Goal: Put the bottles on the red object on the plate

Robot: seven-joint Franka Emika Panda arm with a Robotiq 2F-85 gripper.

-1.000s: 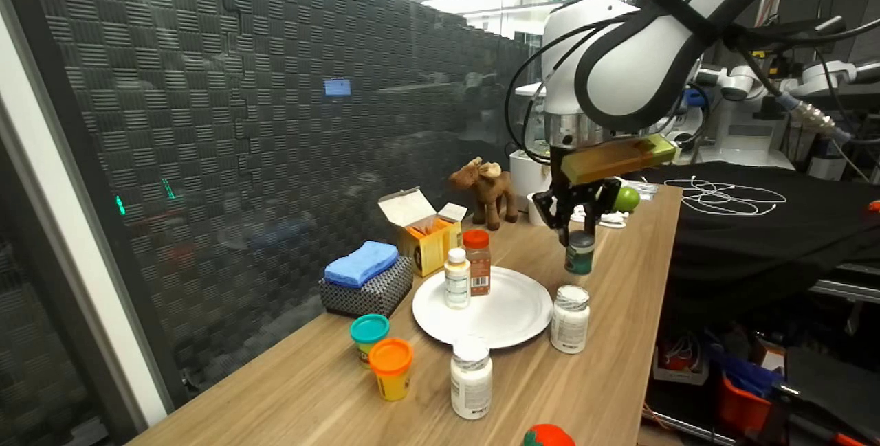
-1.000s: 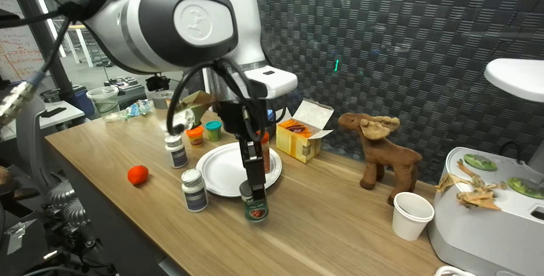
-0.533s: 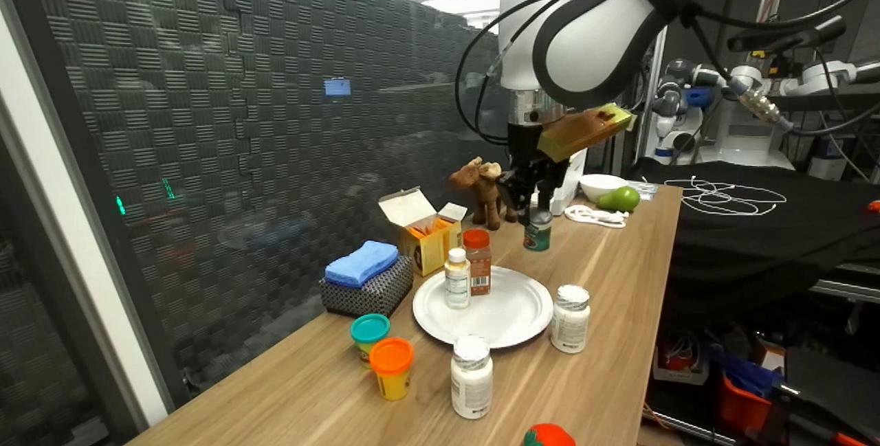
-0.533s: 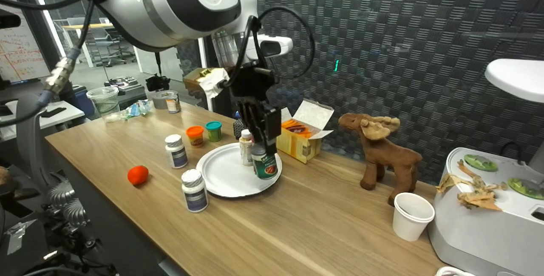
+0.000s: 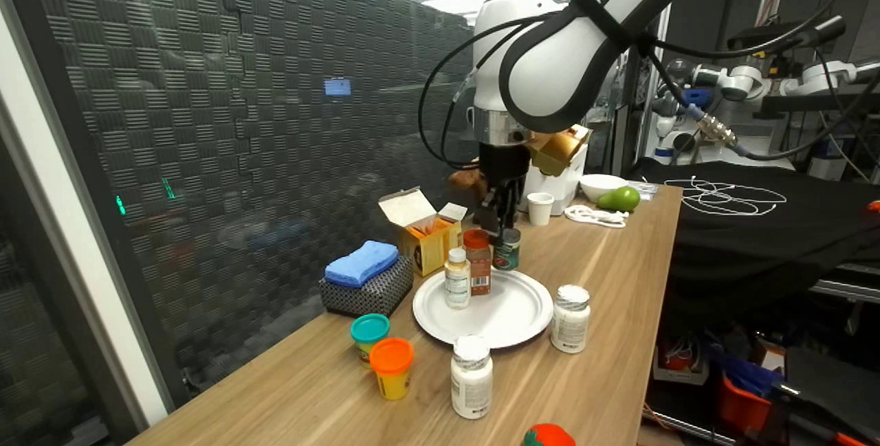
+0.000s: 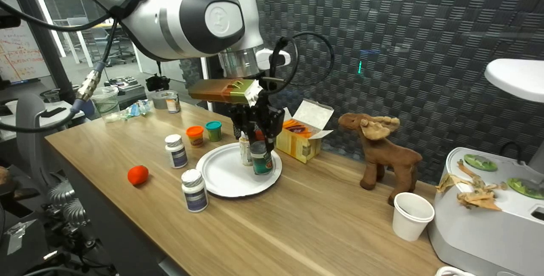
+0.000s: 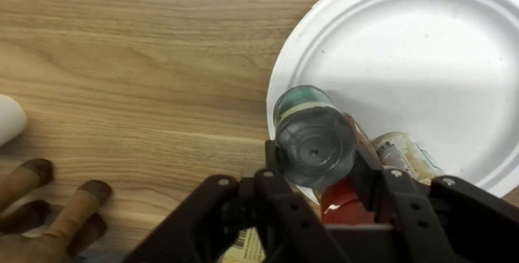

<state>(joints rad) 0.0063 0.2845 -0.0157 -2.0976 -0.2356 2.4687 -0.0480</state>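
My gripper [image 7: 318, 161] is shut on the dark cap of a green jar [image 5: 507, 255] and holds it upright over the plate's rim; whether its base touches is unclear. The white plate [image 5: 512, 322] holds a white-capped bottle [image 5: 457, 284] and a red-capped bottle [image 5: 481, 273] beside the jar. In an exterior view [image 6: 260, 140] my gripper hides most of the red-capped bottle. Two whitish bottles [image 6: 195, 193] [image 6: 176, 153] stand on the table outside the plate. The red object [image 6: 138, 175] lies near the table's front edge. A short orange tub [image 5: 392, 367] stands left of the plate.
A teal-lidded tub [image 5: 370, 332] stands by the orange tub. A blue cloth [image 5: 361, 264] lies on a grey box. An open yellow carton [image 6: 299, 140] stands close behind the plate. A moose toy [image 6: 380, 152] and paper cups [image 6: 410, 220] stand further along.
My gripper has carried the green jar from beside the plate to over its rim, near the red-capped bottle. The wrist has turned and the jar is about as high as half a second ago.
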